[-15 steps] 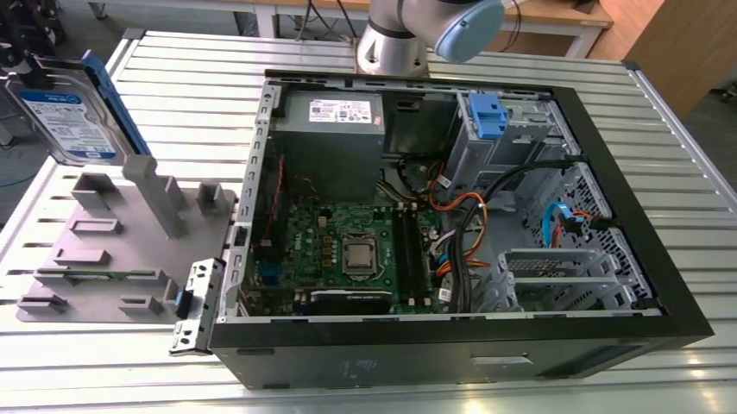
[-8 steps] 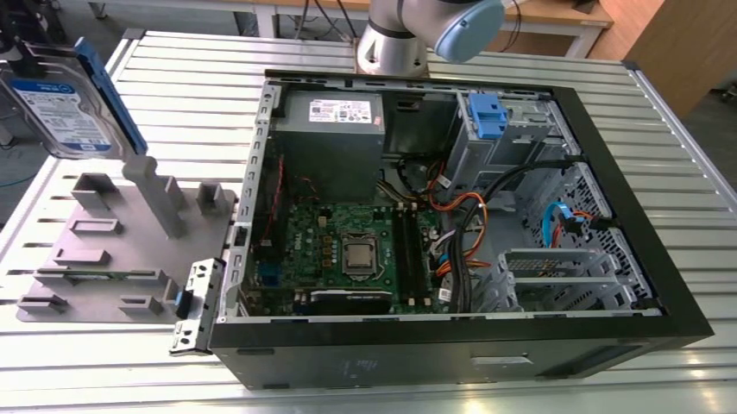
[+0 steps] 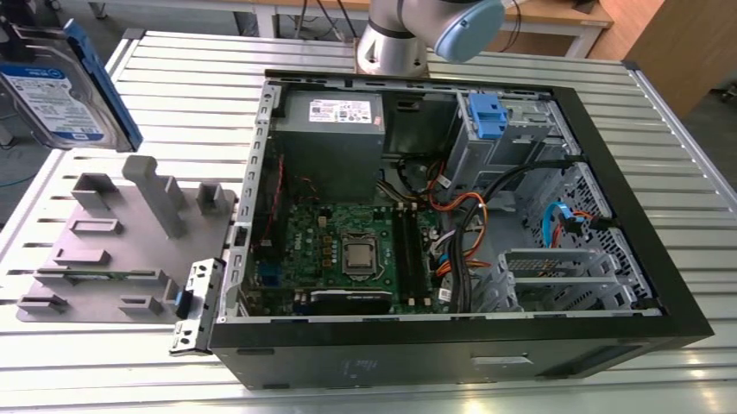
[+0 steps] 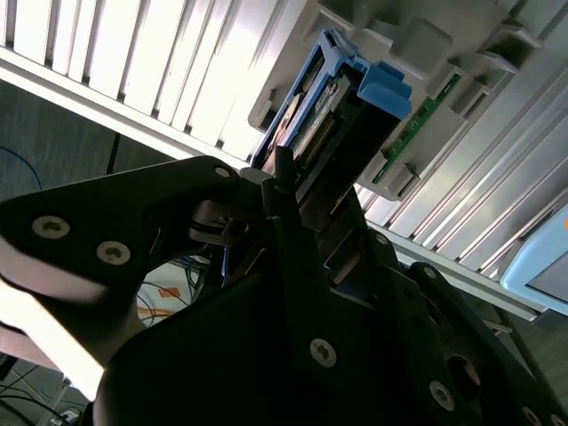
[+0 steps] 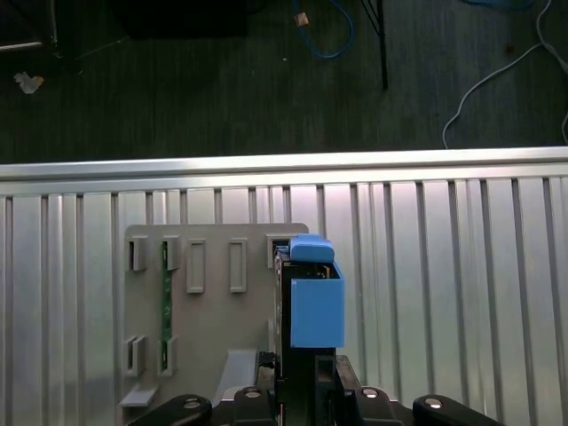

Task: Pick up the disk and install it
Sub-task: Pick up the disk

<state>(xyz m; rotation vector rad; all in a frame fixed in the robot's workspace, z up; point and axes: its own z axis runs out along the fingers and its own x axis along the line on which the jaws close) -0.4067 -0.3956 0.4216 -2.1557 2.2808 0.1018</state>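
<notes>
Flat rectangular silver-metal disk [image 3: 58,90] with blue-and-white label and blue plastic side rail: at ten o'clock in the exterior view, tilted, raised clear of the ribbed aluminium table [image 3: 173,78], cut off at the exterior view's left edge.

Black gripper [image 5: 306,371]: clamped on the disk, one finger against each broad face. Fingertips mostly hidden behind the drive body in the first wrist view. In the second wrist view, the gripper [image 4: 312,200] blocks the disk's near end.

Disk edge-on in both wrist views [image 5: 315,306] [image 4: 324,106], blue rail and blue end tab foremost.

Grey plastic holder block [image 3: 127,233] with upright posts: at eight o'clock in the exterior view, flat on the table, apart from the disk. Partly hidden behind the disk in the first wrist view [image 5: 209,306]. Thin green circuit strip [image 5: 165,302] upright in one of its slots.

Open black computer case [image 3: 461,345]: centre to four o'clock in the exterior view, motherboard and wiring exposed. Grey power-supply box [image 3: 334,129] with white sticker at its eleven o'clock corner.

Silver arm [image 3: 392,43] with pale blue cap: at twelve o'clock, cut off by the frame edge.

Dark floor [image 5: 222,80] with loose cables [image 5: 324,31] beyond the table edge, details hard to make out.
</notes>
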